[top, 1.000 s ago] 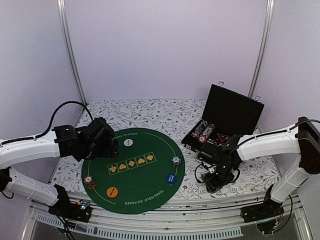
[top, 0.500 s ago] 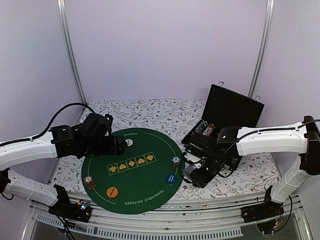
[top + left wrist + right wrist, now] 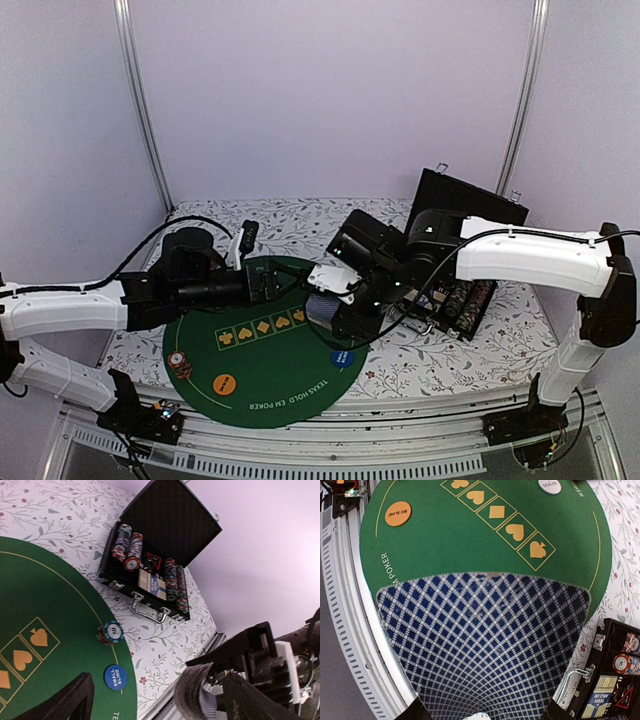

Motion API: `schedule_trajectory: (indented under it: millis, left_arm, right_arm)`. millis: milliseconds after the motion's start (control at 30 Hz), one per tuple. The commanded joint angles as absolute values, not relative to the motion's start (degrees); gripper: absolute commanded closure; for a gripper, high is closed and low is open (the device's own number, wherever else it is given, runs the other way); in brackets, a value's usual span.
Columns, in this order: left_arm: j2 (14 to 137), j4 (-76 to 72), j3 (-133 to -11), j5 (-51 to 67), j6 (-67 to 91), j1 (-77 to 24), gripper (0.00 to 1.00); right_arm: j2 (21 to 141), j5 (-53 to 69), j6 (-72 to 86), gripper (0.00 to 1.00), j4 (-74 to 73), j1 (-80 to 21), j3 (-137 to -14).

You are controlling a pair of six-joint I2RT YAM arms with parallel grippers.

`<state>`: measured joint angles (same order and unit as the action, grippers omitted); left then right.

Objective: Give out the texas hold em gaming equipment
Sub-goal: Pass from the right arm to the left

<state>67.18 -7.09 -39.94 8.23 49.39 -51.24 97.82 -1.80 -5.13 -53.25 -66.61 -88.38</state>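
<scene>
My right gripper [image 3: 482, 711] pinches a playing card [image 3: 485, 645] by two opposite edges, so its blue-grey patterned back bows between my fingers [image 3: 413, 712]. I hold it above the right half of the green mat [image 3: 280, 390], its free end pointing toward the row of suit boxes. My left gripper [image 3: 268, 285] hangs over the far part of the mat with its fingers [image 3: 70, 705] spread wide and nothing between them. It points at the right gripper, near it but apart. On the mat, the orange button [image 3: 398, 514] marked BIG BLIND lies close to the near-left edge, with the left chip stack [image 3: 179, 363] just beside it at the left edge. The white button [image 3: 549, 485] marked DEALER lies toward the far edge. The blue button [image 3: 115, 676] marked SMALL BLIND lies by the near-right edge, and the right chip stack [image 3: 110, 632] sits at the right edge just beyond it. The black case [image 3: 170, 520] stands open on the right side of the table [image 3: 440, 370], just off the mat, its lid raised, with rows of chips [image 3: 128, 545] lying inside.
</scene>
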Motion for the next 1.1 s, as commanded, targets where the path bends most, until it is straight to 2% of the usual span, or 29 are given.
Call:
schedule_trajectory:
  millis: [0,100,267,367,600,700,833,1067]
  left_arm:
    - [67.58,-20.14,-36.89,16.32,52.24,-50.22,0.07]
    - [68.60,-20.42,-35.87,17.93,52.31,-50.00,0.09]
    - [69.14,-25.57,-32.01,20.14,54.55,-49.86,0.19]
    - [69.12,-30.52,-29.86,21.40,55.35,-49.83,0.18]
    - [72.29,-31.76,-30.63,23.69,54.86,-50.18,0.11]
    - [74.20,-31.24,-31.69,23.73,54.57,-50.38,0.12]
    - [77.12,-30.20,-33.56,24.96,53.71,-50.56,0.20]
    - [79.67,-30.95,-35.31,28.52,52.34,-51.45,0.46]
  right_arm:
    - [99.98,-2.54,-10.31,0.50,-54.54,-67.68,-91.52]
    - [100.58,-2.55,-10.61,0.50,-54.49,-67.93,-92.35]
    - [100.85,-3.25,-10.63,0.50,-54.52,-68.01,-92.94]
    - [100.98,-3.51,-10.72,0.50,-54.34,-68.04,-92.75]
    - [101.67,-3.85,-10.99,0.51,-54.14,-68.12,-92.81]
    - [101.85,-4.42,-11.05,0.51,-54.05,-68.48,-93.02]
    - [101.94,-5.04,-11.54,0.52,-53.89,-69.20,-93.55]
    - [102.24,-8.05,-12.17,0.52,-53.45,-69.79,-93.56]
